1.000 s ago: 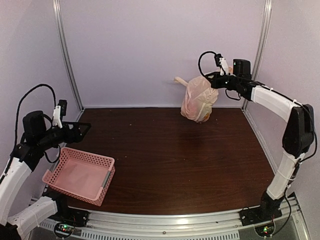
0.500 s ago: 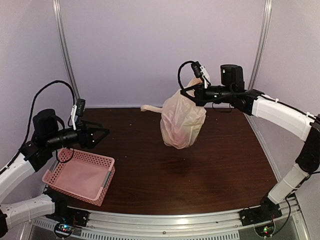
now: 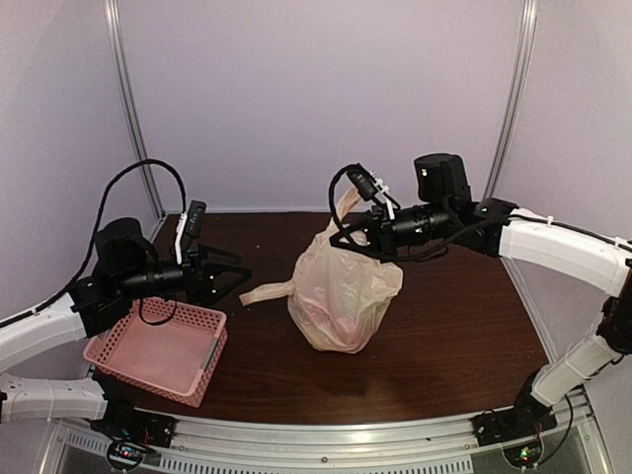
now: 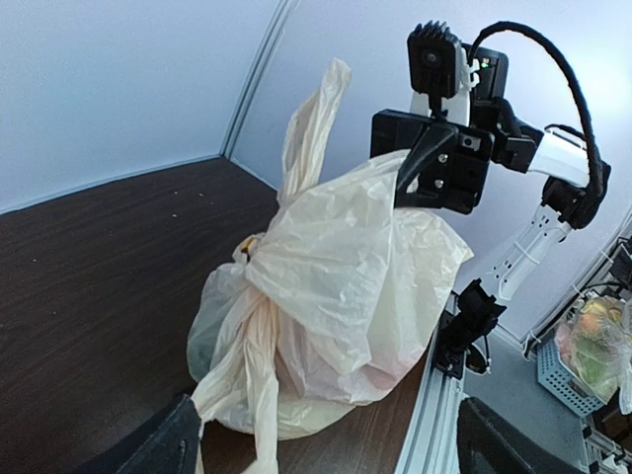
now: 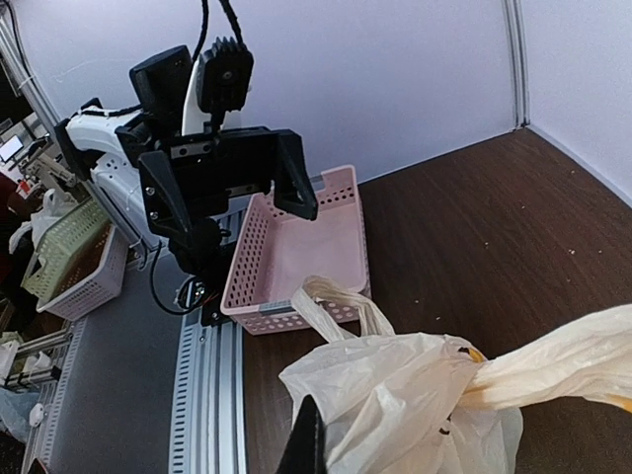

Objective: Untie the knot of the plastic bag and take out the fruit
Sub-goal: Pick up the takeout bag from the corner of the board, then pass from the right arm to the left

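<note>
The table [image 3: 444, 326] is dark brown and the walls [image 3: 296, 99] are pale lilac. The right gripper [image 3: 346, 235] is clamped on the plastic bag [image 3: 341, 296]; the left gripper [image 3: 237, 273] has its fingers apart.

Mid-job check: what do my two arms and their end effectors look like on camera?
They are a matching pair. The left arm and right arm have glossy white shell links with black joint housings. The left end effector and right end effector are matte black, angular and two-fingered, each with a small white bracket above it. A black cable loops over each wrist.
</note>
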Robot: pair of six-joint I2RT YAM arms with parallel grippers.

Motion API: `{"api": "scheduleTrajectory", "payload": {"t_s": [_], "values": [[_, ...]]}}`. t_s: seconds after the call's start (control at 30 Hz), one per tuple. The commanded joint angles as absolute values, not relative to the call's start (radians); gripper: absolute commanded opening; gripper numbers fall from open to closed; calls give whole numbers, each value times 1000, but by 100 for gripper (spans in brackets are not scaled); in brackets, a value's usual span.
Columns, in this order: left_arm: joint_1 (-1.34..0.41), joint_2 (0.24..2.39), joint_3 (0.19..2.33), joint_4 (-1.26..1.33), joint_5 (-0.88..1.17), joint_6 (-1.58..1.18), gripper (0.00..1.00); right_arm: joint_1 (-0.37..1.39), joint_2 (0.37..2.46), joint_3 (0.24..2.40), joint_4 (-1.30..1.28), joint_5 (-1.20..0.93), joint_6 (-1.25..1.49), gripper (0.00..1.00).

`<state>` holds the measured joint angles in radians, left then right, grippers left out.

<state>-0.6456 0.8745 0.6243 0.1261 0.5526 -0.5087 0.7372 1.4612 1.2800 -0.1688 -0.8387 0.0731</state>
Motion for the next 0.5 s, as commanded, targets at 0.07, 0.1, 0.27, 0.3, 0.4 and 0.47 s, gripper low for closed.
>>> {"api": "scheduleTrajectory", "payload": {"t_s": [0.07,0.1,0.27,0.3,0.4,0.47], "values": [[-712,1006,650,247,588,-505,92,813,1452,1259,-165,-966,56,0],[-714,1017,652,253,604,-502,92,821,1449,1258,-162,-986,56,0],[-715,1038,650,296,684,-496,95,849,1430,1258,-158,-1079,51,0],[-716,1042,653,301,702,-497,95,854,1427,1258,-157,-1089,51,0],[-731,1062,663,303,755,-492,96,867,1419,1266,-163,-1105,47,0],[-749,1076,671,305,782,-485,97,872,1418,1274,-176,-1110,40,0]]}}
